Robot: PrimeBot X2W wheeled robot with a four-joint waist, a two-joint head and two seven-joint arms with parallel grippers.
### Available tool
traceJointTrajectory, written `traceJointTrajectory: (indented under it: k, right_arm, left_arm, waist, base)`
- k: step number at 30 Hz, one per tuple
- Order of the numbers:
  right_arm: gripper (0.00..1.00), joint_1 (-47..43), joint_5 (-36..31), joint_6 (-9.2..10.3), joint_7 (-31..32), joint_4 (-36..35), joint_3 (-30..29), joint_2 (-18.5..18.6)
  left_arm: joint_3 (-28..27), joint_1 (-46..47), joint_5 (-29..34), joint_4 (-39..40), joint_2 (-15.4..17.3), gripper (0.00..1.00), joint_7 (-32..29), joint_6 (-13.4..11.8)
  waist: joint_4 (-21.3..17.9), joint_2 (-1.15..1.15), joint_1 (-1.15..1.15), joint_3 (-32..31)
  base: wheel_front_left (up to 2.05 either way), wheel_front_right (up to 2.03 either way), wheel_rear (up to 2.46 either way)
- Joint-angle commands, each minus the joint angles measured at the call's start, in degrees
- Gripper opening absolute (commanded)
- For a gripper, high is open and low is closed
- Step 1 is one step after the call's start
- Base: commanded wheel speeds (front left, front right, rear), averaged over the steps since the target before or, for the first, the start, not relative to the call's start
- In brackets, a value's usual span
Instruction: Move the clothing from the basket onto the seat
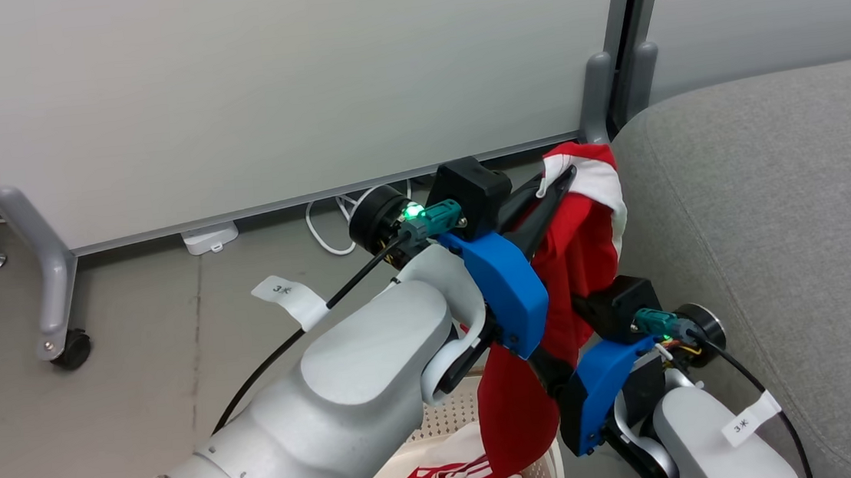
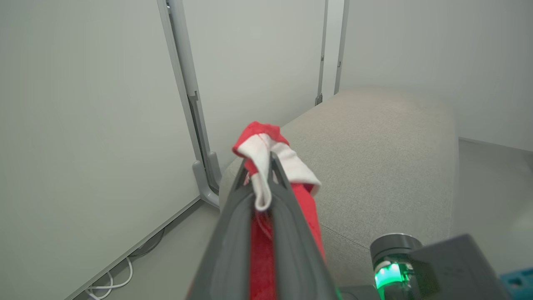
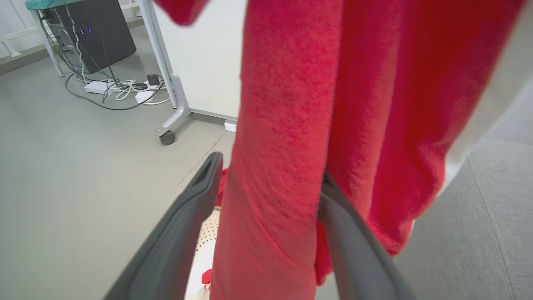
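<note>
Just at 3 o'clock of left pincer [image 1: 563, 178], clamped on hanging red-and-white fabric garment [image 1: 584, 248], lies grey upholstered sofa seat [image 1: 778, 223]; right pincer [image 3: 270, 166] wide.

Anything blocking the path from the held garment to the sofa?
Nothing visible. The left gripper holds the red garment up right beside the sofa edge. Its lower end hangs down to the basket, passing through the open right gripper.

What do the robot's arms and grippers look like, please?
The left arm and right arm are smooth silver-grey shells. Each wrist has a blue cover, black box, teal connector and white-tagged black cable. The left gripper and right gripper have long dark grey tapering fingers.
</note>
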State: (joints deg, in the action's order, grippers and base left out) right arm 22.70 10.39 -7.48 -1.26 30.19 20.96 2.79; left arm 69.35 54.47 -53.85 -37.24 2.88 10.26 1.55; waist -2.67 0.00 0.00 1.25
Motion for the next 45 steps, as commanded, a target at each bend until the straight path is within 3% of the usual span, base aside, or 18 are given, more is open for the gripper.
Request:
traceJointTrajectory:
  k: [1,4,5,6,8,9,21,22,23,24,25,34,45]
  right_arm:
    - [1.0,1.0,0.9,-0.03,0.3,0.7,0.6,0.2]
    - [1.0,1.9,2.0,-0.03,0.8,2.3,1.6,0.2]
    - [0.82,2.1,2.4,-0.03,0.9,2.8,1.9,0.2]
    - [0.47,2.3,2.7,-0.03,1.0,3.3,2.2,0.2]
    - [0.1,2.6,3.3,-0.03,0.9,4.1,2.6,0.2]
    - [0.0,2.8,3.5,-0.03,0.9,4.6,2.8,0.2]
    - [0.0,4.2,4.9,-0.03,-0.4,7.0,4.6,0.2]
    - [0.0,4.2,4.9,-0.03,-0.5,7.1,4.6,0.2]
    - [0.0,4.2,5.0,-0.03,-0.5,7.2,4.7,0.2]
    - [0.0,4.2,5.1,-0.03,-0.6,7.4,4.7,0.2]
    - [0.0,4.3,5.2,-0.03,-0.7,7.5,4.7,0.2]
    - [0.0,4.8,5.4,-0.03,-1.1,8.1,4.7,0.2]
    - [0.0,3.7,4.1,-0.03,-2.0,7.1,1.7,0.2]
  left_arm:
    - [0.3,0.8,-0.4,0.2,0.0,0.0,0.1,0.1]
    - [1.1,0.8,-1.1,0.4,0.0,0.0,0.1,0.0]
    - [1.3,0.9,-1.2,0.4,0.0,0.0,0.0,-0.1]
    - [1.5,0.9,-1.5,0.4,0.0,0.0,0.0,-0.1]
    - [1.9,1.0,-1.8,0.4,0.0,0.0,-0.2,-0.2]
    - [2.1,1.0,-2.1,0.5,0.0,0.0,-0.2,-0.2]
    - [3.1,1.3,-3.6,-0.1,0.0,0.0,0.5,-0.5]
    - [3.2,1.2,-3.6,-0.2,0.0,0.11,0.5,-0.5]
    - [3.3,1.2,-3.7,-0.3,0.0,0.38,0.5,-0.6]
    - [3.3,1.3,-3.8,-0.4,0.0,0.95,0.6,-0.6]
    - [3.4,1.3,-3.9,-0.6,0.0,1.0,0.5,-0.8]
    - [3.8,0.9,-4.5,-1.6,0.0,1.0,-0.2,-1.0]
    - [1.9,-1.8,-5.1,-4.4,0.3,1.0,4.0,-1.6]
  waist:
    - [0.1,0.0,0.0,-0.2]
    - [0.3,0.0,0.0,-0.5]
    - [0.4,0.0,0.0,-0.6]
    - [0.4,0.0,0.0,-0.7]
    - [0.4,0.0,0.0,-0.8]
    - [0.4,0.0,0.0,-0.8]
    - [-0.2,0.0,0.0,-1.0]
    - [-0.2,0.0,0.0,-1.0]
    - [-0.2,0.0,0.0,-1.0]
    - [-0.2,0.0,0.0,-1.0]
    - [-0.2,0.0,0.0,-0.9]
    - [-0.2,0.0,0.0,-0.8]
    - [0.6,0.0,0.0,-0.6]
  base:
    - [0.0,0.0,0.0]
    - [0.0,0.0,0.0]
    - [0.0,0.0,0.0]
    - [0.0,0.0,0.0]
    - [0.0,0.0,0.0]
    - [0.0,0.0,0.0]
    - [0.0,0.0,0.0]
    - [0.0,0.0,0.0]
    - [0.0,0.0,0.0]
    - [0.0,0.0,0.0]
    - [0.0,0.0,0.0]
    - [0.0,0.0,0.0]
    - [0.0,0.0,0.0]
